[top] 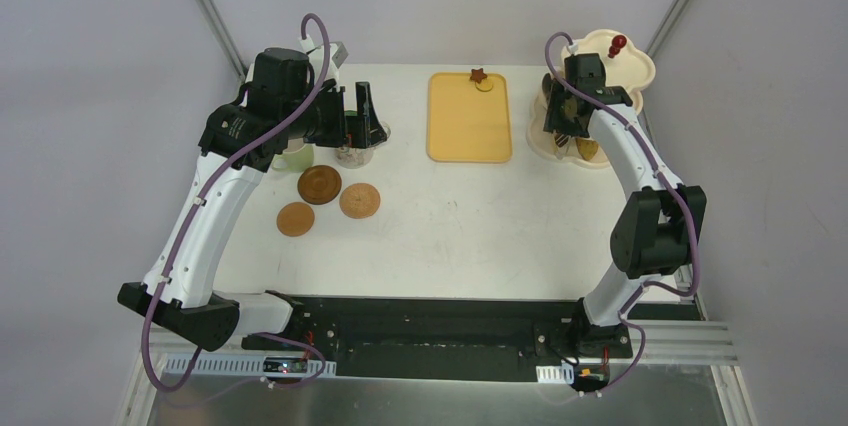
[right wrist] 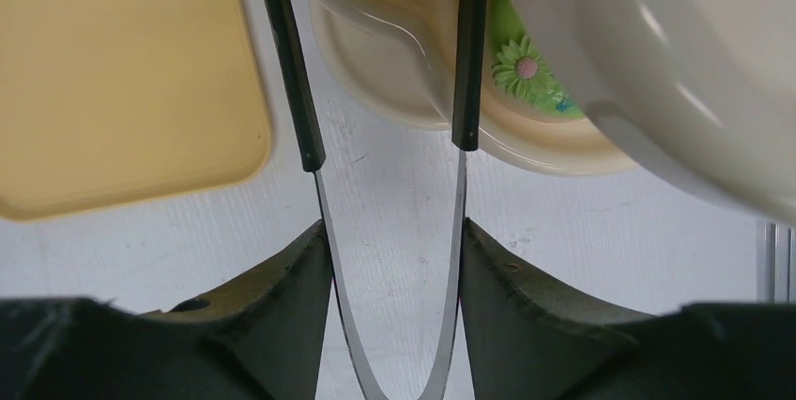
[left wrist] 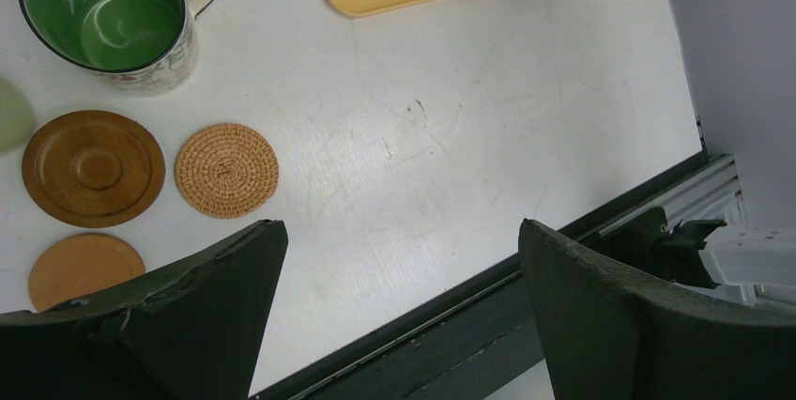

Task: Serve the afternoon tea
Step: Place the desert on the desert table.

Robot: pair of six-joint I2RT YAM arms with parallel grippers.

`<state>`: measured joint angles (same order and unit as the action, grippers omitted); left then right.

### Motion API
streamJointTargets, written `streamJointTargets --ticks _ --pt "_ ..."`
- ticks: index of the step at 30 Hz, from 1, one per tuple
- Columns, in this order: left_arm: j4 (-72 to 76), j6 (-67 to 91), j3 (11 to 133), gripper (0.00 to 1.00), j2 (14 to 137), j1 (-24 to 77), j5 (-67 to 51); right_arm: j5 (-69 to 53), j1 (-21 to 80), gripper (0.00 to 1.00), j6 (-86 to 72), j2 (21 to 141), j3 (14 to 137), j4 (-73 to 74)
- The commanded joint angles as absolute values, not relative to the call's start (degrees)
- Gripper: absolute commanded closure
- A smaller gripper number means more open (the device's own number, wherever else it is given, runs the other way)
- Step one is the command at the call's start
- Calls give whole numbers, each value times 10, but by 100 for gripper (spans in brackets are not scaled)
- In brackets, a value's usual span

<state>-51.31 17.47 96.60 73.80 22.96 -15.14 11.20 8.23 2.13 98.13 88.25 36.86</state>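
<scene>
Looking from above, my left tool (top: 362,126) hovers over the mugs (top: 293,158) near the counter's left edge. Three coasters (top: 319,184) lie bare just beside them, so I judge serving barely begun.

Left wrist: that tool gapes wide and empty, and the green-lined mug (left wrist: 103,20) sits off every coaster.

Right wrist: my right tool (right wrist: 394,231) clamps the tongs (right wrist: 286,62), tips at the tiered stand (right wrist: 563,151) by a flower pastry (right wrist: 526,67).

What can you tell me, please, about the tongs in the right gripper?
The tongs are a thin strip of bright metal bent into a U, each arm sheathed in black toward its tip. The right gripper clamps both arms from outside. They reach over the white table toward the cream stand; the tips are out of frame.
</scene>
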Motion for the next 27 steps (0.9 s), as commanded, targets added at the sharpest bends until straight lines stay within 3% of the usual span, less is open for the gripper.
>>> streamJointTargets --ticks 1,9,27 --pt "-503 171 976 0 732 236 -157 124 81 49 25 962 878 349" --pt "-503 171 975 0 730 236 -156 118 80 44 21 953 873 345" --pt "-502 173 975 0 729 236 -158 111 81 46 26 911 879 359"
